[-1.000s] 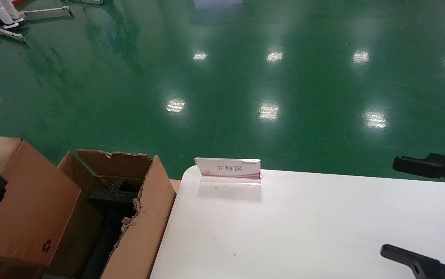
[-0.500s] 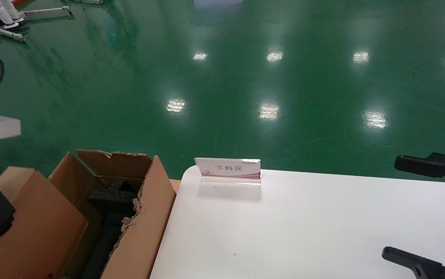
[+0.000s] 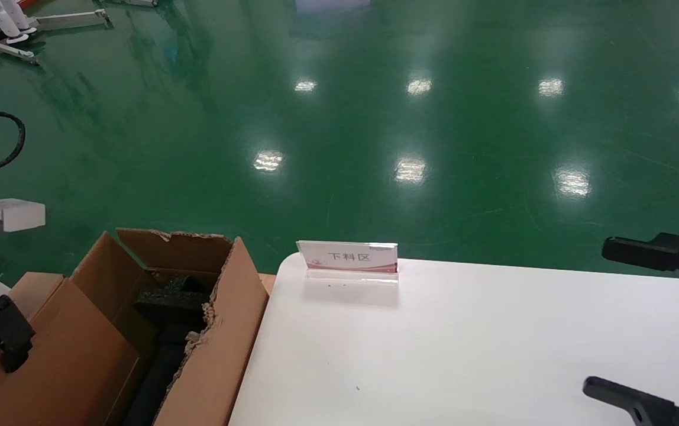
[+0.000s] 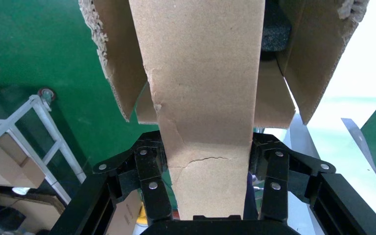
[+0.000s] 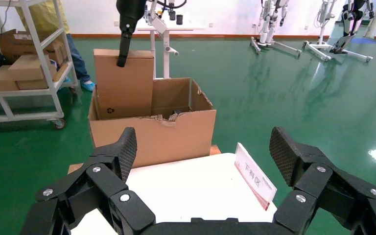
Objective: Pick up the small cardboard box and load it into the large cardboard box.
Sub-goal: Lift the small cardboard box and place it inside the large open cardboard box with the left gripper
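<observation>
My left gripper is shut on the small cardboard box, a smooth light-brown carton. It holds the box upright, with its lower part down inside the left side of the large cardboard box. The left wrist view shows the small box clamped between the fingers, with the ragged large box and black foam beyond. The right wrist view shows the small box standing out of the large box. My right gripper is open and empty over the table's right side.
A white table stands right of the large box, with an acrylic sign at its far left edge. Black foam lies in the large box. A shelf cart with cartons stands beyond it on the green floor.
My left gripper has lowered the small box further down into the large box. The right arm has not moved.
</observation>
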Motion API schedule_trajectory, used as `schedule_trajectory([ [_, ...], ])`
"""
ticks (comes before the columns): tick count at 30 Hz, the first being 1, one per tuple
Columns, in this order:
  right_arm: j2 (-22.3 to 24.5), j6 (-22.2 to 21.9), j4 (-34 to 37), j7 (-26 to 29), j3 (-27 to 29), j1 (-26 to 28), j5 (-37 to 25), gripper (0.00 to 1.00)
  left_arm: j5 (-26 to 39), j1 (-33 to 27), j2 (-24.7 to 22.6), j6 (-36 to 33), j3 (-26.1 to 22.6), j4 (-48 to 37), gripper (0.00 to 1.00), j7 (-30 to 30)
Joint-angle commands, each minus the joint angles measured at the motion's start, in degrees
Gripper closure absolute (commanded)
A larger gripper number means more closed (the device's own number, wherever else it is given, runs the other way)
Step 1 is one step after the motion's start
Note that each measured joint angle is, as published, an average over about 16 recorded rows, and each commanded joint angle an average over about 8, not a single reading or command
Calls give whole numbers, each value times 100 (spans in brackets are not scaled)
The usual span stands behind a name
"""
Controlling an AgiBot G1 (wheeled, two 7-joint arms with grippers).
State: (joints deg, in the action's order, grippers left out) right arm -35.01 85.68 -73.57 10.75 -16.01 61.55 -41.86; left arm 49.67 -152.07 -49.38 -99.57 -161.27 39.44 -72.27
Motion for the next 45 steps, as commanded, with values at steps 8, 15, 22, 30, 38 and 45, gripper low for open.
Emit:
schedule_trajectory([
  [8, 0, 0, 0, 0, 0, 0, 0, 0, -73, 303, -75, 125, -21, -470, 100, 285],
  [15, 0, 0, 0, 0, 0, 0, 0, 0, -39, 556, -154, 361, 14, -753, 100, 412],
  [22, 0, 0, 0, 0, 0, 0, 0, 0, -41, 813, -204, 555, 56, -971, 100, 449],
  [30, 0, 0, 0, 0, 0, 0, 0, 0, -55, 1017, -213, 649, 73, -1111, 100, 425],
  [38, 0, 0, 0, 0, 0, 0, 0, 0, -29, 1161, -249, 679, 52, -1212, 100, 382],
  [45, 0, 0, 0, 0, 0, 0, 0, 0, 16, 1272, -309, 703, 26, -1284, 100, 341],
])
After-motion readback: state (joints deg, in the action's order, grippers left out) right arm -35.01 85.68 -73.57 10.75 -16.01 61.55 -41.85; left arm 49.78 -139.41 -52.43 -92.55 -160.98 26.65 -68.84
